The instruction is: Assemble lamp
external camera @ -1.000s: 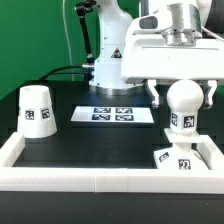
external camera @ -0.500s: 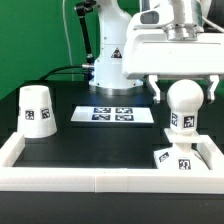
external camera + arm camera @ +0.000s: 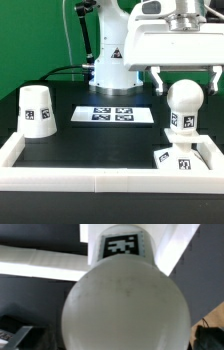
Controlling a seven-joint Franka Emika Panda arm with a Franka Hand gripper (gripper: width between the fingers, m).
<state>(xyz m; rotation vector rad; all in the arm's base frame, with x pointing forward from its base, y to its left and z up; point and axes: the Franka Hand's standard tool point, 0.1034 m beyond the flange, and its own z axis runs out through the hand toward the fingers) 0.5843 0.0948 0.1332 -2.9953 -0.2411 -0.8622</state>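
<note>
- To the exterior view's right of the marker board (image 3: 120,115), and nearer the camera: bulb (image 3: 183,105), white, ball-topped, upright on the white base. One square tag on its stem faces the camera.
- Same bulb (image 3: 125,303), wrist view: the rounded top fills most of the picture, with a tag showing on the stem beyond it.
- Above the bulb, right of the marker board: pincer (image 3: 187,88), spread wide, with one finger (image 3: 158,84) on each side of the ball top. Neither finger touches the bulb, and the pincer holds nothing.
- Right of the marker board and nearest the camera, in the corner of the surface: base (image 3: 178,158), low, sloped, white, with two tags showing. It lies directly under the bulb.
- To the exterior view's left of the marker board, well apart from it: shade (image 3: 37,110), a white truncated cone, narrow end up, with two tags on its side. It stands free on the surface.
- Marker board: thin, flat, white, bearing several tags, lying before the foot of the arm (image 3: 112,72).
- Around the surface: raised white rim (image 3: 100,180).
</note>
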